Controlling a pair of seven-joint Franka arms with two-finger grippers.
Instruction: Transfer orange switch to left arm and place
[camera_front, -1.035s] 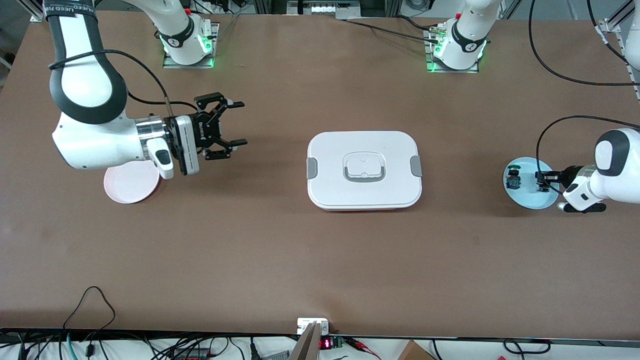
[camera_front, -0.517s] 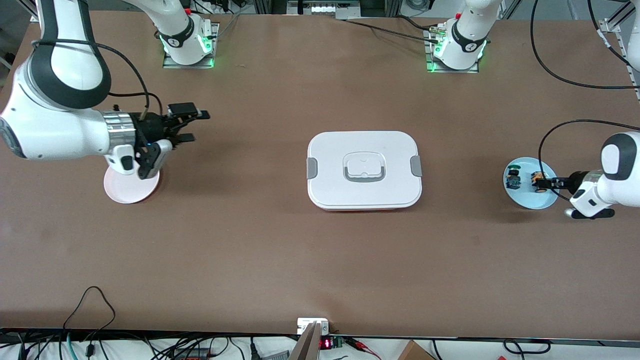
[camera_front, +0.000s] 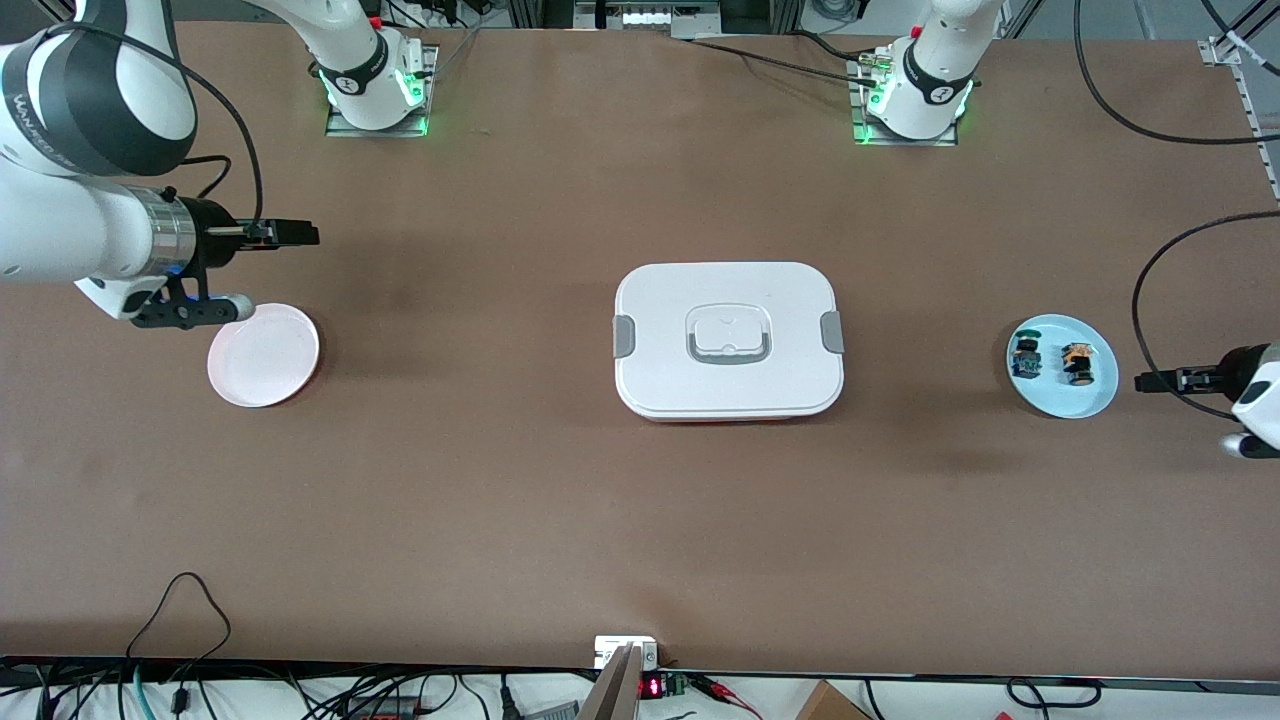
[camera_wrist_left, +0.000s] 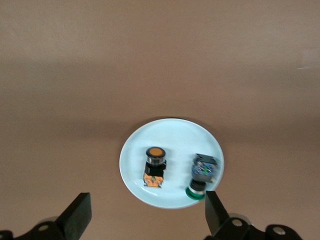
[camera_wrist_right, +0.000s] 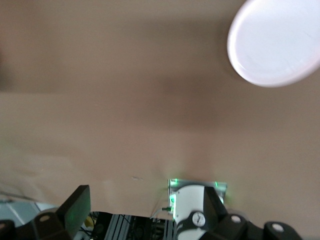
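Observation:
The orange switch lies on a light blue plate at the left arm's end of the table, beside a black part with blue and green. My left gripper is open and empty, over bare table just off that plate. In the left wrist view the orange switch and the plate lie ahead of the open left gripper. The white box stands mid-table. My right gripper is open and empty over the table at the right arm's end, as the right wrist view also shows.
A white round plate lies at the right arm's end, close to the right gripper, and also shows in the right wrist view. The arm bases stand along the table's edge farthest from the front camera. Cables trail near the left arm.
The left gripper has drawn back off the blue plate, and the orange switch stays on the plate. The right arm has swung back toward its end of the table, uncovering the white plate.

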